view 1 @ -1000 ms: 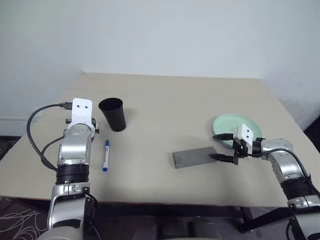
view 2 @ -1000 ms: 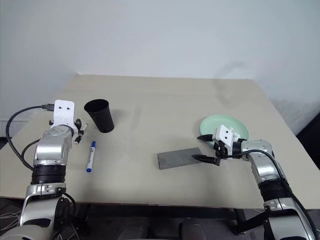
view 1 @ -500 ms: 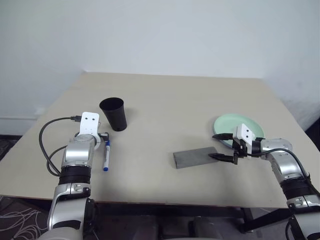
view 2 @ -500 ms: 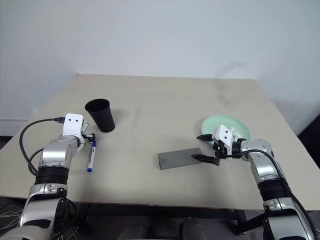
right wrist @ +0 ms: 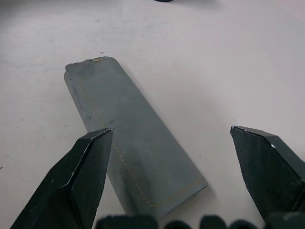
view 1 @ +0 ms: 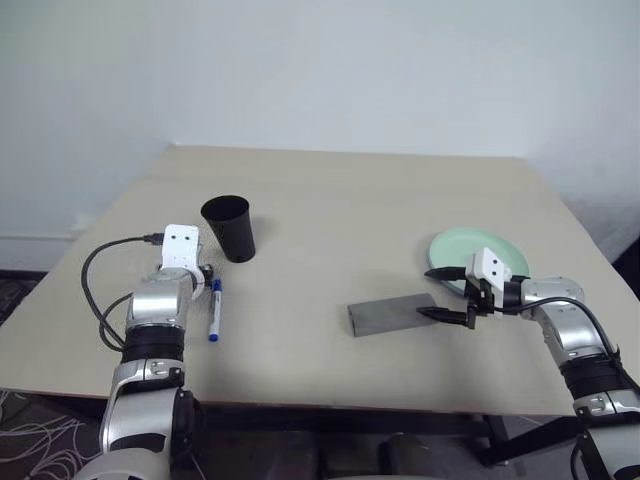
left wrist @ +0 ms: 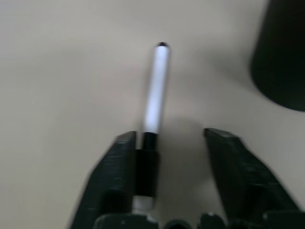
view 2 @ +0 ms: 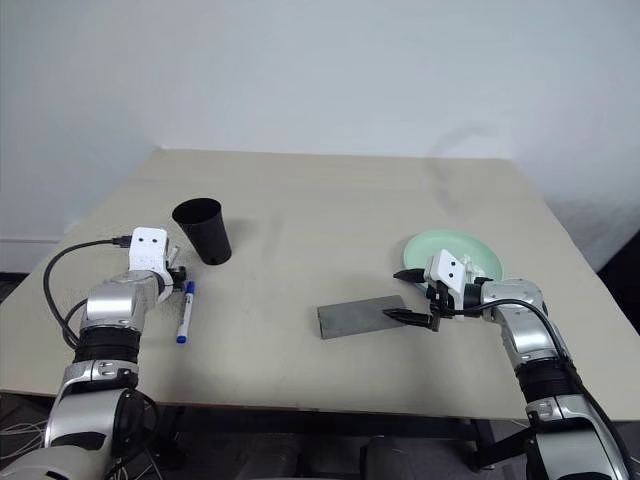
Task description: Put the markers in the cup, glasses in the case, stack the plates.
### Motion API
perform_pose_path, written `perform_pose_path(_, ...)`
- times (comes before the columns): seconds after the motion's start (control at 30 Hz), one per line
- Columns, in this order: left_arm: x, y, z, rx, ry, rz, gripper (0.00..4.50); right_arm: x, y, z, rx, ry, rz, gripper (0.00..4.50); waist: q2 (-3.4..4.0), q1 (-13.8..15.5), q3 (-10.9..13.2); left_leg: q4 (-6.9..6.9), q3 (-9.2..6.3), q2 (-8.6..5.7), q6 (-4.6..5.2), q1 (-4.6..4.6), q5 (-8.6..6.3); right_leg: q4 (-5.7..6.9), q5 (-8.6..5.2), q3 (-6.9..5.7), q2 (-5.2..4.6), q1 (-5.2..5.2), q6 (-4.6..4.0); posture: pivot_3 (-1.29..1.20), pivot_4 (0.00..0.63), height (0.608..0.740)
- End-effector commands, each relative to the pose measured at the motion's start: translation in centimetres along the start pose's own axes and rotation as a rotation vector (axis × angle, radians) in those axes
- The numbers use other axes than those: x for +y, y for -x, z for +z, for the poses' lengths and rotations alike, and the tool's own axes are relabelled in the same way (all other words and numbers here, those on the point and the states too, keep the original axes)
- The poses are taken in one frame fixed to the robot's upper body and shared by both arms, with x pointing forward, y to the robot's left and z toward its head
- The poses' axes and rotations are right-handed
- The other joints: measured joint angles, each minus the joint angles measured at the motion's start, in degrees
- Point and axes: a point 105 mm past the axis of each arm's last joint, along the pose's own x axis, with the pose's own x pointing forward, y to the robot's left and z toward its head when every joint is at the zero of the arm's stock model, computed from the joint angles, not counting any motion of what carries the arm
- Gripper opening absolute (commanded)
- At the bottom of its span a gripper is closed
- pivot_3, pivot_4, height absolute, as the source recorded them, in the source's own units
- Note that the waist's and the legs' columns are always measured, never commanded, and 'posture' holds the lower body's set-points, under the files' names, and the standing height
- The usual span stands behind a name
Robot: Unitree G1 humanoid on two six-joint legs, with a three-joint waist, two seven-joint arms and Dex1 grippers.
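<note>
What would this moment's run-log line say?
left gripper: open around marker | right gripper: open over case | cup: upright

Marker [view 1: 213,310] flat beside black cup [view 1: 228,229]

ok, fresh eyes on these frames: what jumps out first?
The left gripper, down at the marker lying on the table just left of the black cup, one finger against the marker's dark end and a gap to the other. Then the right gripper, jaws wide, at the near end of the grey case, with the mint green plate just behind it.
</note>
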Motion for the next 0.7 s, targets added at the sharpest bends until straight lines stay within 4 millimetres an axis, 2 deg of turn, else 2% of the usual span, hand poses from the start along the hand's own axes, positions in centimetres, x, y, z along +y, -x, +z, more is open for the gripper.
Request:
perform_pose_path(0.03, -0.5, 0.1, 0.3, -0.003, 0.033, -0.018, 1.08, -0.6, 0.5, 1.1, -0.024, 0.044, -0.023, 4.29, 0.0, 0.0, 0.0, 0.0, 0.0, -0.01, 0.0, 0.0, 0.0, -0.01, 0.0, -0.01, -0.01, 0.0, 0.0, 0.0, 0.0, 0.739)
perform_pose_path(0.13, -0.3, 0.2, 0.3, -0.013, 0.025, -0.009, 0.08, -0.6, 0.4, 1.1, -0.025, 0.044, -0.021, 4.29, 0.0, 0.4, 0.0, -0.01, -0.03, -0.06, 0.01, -0.02, -0.01, -0.03, 0.0, -0.15, -0.09, 0.02, 0.0, 0.0, 0.0, 0.739)
perform_pose_path(0.17, -0.3, 0.2, 0.3, -0.013, 0.027, -0.006, 0.01, -0.6, 0.4, 1.2, -0.025, 0.045, -0.02, 4.29, 0.02, 0.5, 0.0, -0.01, -0.03, -0.06, 0.01, -0.02, -0.01, -0.03, 0.0, -0.16, -0.09, 0.01, 0.0, 0.0, 0.0, 0.739)
perform_pose_path(0.5, -0.4, 0.4, 1.0, -0.042, 0.007, 0.015, 0.01, -0.7, 0.4, 1.2, -0.025, 0.044, -0.02, 4.29, 0.02, 1.2, 0.0, -0.04, -0.04, -0.05, 0.0, -0.02, 0.0, -0.05, 0.0, -0.21, -0.09, 0.0, 0.0, 0.0, 0.0, 0.739)
perform_pose_path(0.7, 0.3, 0.9, 3.0, -0.155, -0.066, 0.077, 0.01, -0.6, 0.5, 1.1, -0.024, 0.042, -0.02, 4.29, 0.01, 1.3, 0.0, -0.05, -0.04, -0.05, 0.0, -0.06, 0.0, -0.06, 0.0, -0.23, -0.09, -0.04, -0.01, 0.0, 0.0, 0.739)
